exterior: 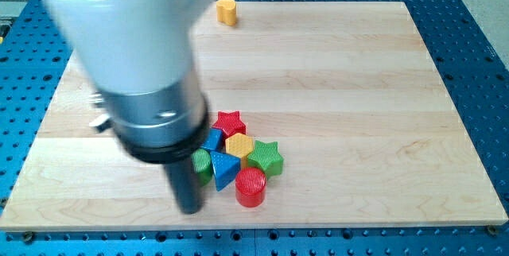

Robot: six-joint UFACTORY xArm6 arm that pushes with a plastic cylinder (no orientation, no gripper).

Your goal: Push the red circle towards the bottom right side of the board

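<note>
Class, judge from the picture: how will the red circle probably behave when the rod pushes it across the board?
The red circle stands flat and squat, so it should slide, not tip. Being round, it may slip sideways off my tip. It seems to touch the blue triangle and green star, which might shift too.

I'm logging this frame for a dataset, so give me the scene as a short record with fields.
board: wooden board on blue perforated table
tip: my tip, at the cluster's left, near the view's bottom
target: red circle, bottom of the cluster, right of my tip
cluster: red star, yellow hexagon, green star, blue triangle
apart: yellow block, top edge
</note>
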